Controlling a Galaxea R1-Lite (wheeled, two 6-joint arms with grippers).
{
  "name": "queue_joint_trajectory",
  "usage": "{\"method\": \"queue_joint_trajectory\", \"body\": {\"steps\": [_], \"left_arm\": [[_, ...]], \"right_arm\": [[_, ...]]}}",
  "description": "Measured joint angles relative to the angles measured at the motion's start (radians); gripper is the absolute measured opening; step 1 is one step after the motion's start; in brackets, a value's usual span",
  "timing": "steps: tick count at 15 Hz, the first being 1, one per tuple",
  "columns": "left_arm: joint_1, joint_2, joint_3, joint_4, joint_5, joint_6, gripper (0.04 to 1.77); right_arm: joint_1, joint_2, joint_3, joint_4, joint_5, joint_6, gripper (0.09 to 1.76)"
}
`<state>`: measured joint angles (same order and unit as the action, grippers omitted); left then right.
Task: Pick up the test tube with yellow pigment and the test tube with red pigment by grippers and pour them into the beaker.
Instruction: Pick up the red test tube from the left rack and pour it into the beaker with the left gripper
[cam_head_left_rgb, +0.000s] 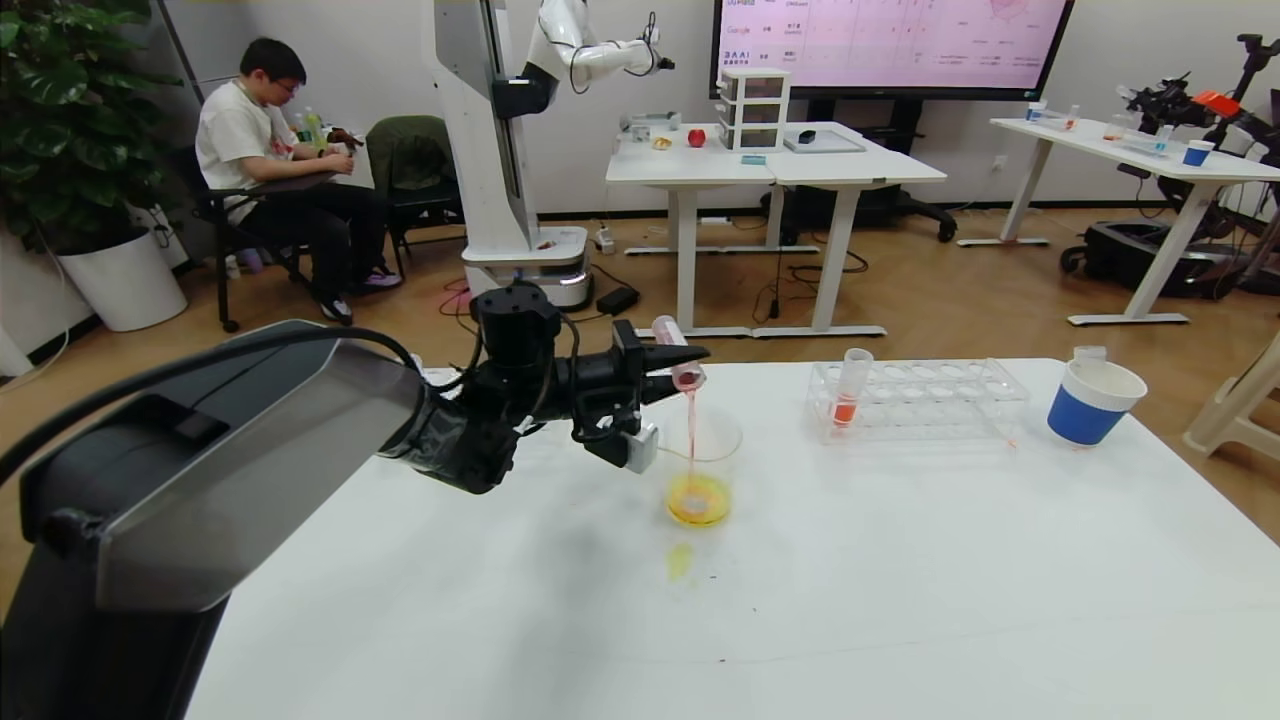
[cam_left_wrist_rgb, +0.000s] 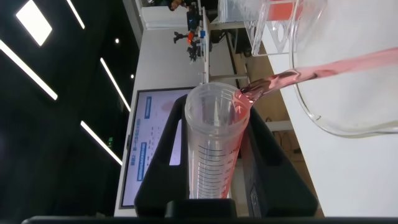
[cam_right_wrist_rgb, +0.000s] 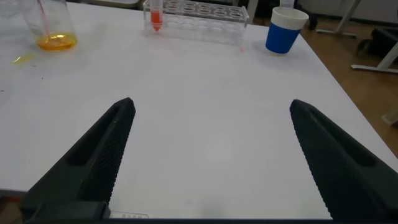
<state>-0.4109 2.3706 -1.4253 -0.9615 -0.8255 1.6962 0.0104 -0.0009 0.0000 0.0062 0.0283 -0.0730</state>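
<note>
Now | left gripper (cam_head_left_rgb: 680, 368) fingers hold one red tube (cam_head_left_rgb: 679, 360) | one beaker (cam_head_left_rgb: 700, 470) | right gripper (cam_right_wrist_rgb: 211, 155) fingers wide

- The right pincer (cam_right_wrist_rgb: 208, 158) is outside the head view; its wrist view cuts off both jaws at the bottom edge.
- The beaker (cam_left_wrist_rgb: 348, 93) is cropped there, showing only its lower part.
- The tube's (cam_left_wrist_rgb: 211, 149) middle is held between the left pincer's jaws.
- The distant screen text (cam_head_left_rgb: 890, 40) is too small to read.

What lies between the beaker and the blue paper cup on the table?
In the head view, a clear tube rack holding one tube of orange-red liquid stands between the beaker and the blue paper cup; otherwise bare tabletop.
</note>
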Motion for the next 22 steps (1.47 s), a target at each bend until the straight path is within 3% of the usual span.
{"method": "queue_joint_trajectory", "body": {"steps": [6,10,15,17,19,20,22], "left_arm": [[-0.011,-0.002,0.005,0.005,0.003,0.109,0.49],[-0.022,-0.022,-0.002,0.091,0.003,0.221,0.49],[-0.024,-0.045,0.002,0.111,0.005,0.214,0.49],[-0.02,-0.059,0.008,0.143,0.007,0.133,0.49],[-0.014,-0.07,0.007,0.143,0.015,-0.049,0.49],[-0.01,-0.076,0.011,0.106,0.055,-0.176,0.49],[-0.005,-0.084,0.034,-0.098,0.181,-0.47,0.49]], "right_arm": [[0.0,0.0,0.0,0.0,0.0,0.0,1.74],[0.0,0.0,0.0,0.0,0.0,0.0,1.74],[0.0,0.0,0.0,0.0,0.0,0.0,1.74],[0.0,0.0,0.0,0.0,0.0,0.0,1.74],[0.0,0.0,0.0,0.0,0.0,0.0,1.74],[0.0,0.0,0.0,0.0,0.0,0.0,1.74],[0.0,0.0,0.0,0.0,0.0,0.0,1.74]]}}
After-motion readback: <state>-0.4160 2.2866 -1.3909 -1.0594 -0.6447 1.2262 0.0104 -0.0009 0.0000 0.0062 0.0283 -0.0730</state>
